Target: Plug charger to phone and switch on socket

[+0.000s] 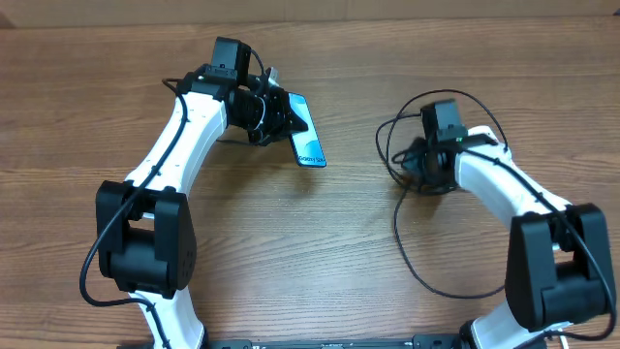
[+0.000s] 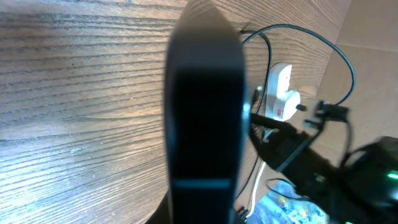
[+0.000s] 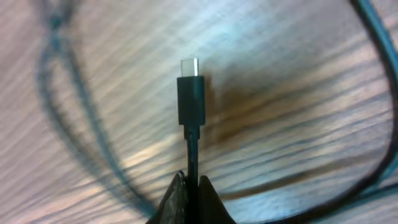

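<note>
Pinching the charger (image 3: pixel 189 93) a little behind its tip, the right gripper (image 3: pixel 189 184) has its pads pressed together on the thin, rubbery cable. The small black plug and its metal tongue stand free just ahead of the fingers. Gripped that far back, the limp cord could flex or twist on contact and miss the port, and the loops lying around the wrist might snag. Farther off, the left gripper (image 1: pixel 284 118) clamps the phone (image 1: pixel 310 141), which is slim, glossy and tilted; a hard push could slide it between the jaws. Beyond it, the white plastic socket (image 2: pixel 283 93) shows a red switch, untouched.
</note>
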Robot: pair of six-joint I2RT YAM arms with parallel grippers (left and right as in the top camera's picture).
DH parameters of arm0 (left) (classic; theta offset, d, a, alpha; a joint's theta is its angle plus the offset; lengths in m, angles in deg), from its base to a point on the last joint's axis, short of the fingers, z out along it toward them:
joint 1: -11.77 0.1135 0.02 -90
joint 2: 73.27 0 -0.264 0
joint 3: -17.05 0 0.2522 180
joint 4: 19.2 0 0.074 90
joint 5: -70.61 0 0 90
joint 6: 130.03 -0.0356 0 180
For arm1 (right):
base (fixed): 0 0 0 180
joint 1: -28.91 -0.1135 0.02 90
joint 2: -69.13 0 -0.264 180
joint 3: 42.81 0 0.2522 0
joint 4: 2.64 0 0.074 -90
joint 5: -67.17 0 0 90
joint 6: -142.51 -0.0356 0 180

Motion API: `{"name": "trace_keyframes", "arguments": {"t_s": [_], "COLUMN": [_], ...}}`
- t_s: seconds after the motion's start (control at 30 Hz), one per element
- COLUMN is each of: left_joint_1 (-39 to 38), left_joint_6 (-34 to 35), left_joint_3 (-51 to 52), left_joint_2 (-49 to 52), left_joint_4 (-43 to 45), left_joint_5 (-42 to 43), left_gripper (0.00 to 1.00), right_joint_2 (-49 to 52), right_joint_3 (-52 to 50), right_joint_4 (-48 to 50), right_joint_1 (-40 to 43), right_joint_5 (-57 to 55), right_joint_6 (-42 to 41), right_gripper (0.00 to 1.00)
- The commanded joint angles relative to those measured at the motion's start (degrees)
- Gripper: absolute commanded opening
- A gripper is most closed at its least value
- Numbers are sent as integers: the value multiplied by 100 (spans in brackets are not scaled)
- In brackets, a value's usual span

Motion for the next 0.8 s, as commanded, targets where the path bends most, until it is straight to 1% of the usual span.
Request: {"name": "trace_keyframes", "arguments": {"t_s": [0.0, 0.13, 0.17, 0.23, 0.27, 0.33, 0.43, 0.5, 0.67, 0.77], "left_joint_1": [0, 170, 282, 474, 603, 828, 951, 949, 839, 758], "left_joint_6": [122, 125, 127, 192, 258, 273, 273, 271, 221, 2], "left_joint_3": [-52, -52, -52, -52, -52, -52, -52, -52, -52, -52], "left_joint_2": [-173, -173, -170, -149, -125, -44, 76, 168, 262, 269], "left_joint_4": [286, 1069, 1366, 1709, 1873, 2144, 2577, 2820, 2830, 2830], "left_joint_5": [219, 970, 1322, 1725, 1943, 2474, 3274, 3587, 3674, 3707], "left_gripper": [4, 4, 4, 4, 4, 4, 4, 4, 4, 4], "right_joint_2": [-573, -997, -1097, -1134, -1134, -1134, -1134, -1134, -1134, -1134], "right_joint_3": [581, 675, 675, 675, 675, 673, 673, 673, 673, 675], "right_joint_4": [-442, -1019, -1222, -1412, -1580, -1738, -1596, -1388, -691, -378], "right_joint_1": [-22, -68, -186, -354, -614, -1071, -1626, -1838, -2061, -2074], "right_joint_5": [435, 1777, 2302, 2647, 2815, 2830, 2828, 2830, 2833, 2852], "right_joint_6": [350, 1130, 1550, 1998, 2376, 2865, 3025, 3018, 3016, 2988], "right_gripper": [4, 4, 4, 4, 4, 4, 4, 4, 4, 4]}}
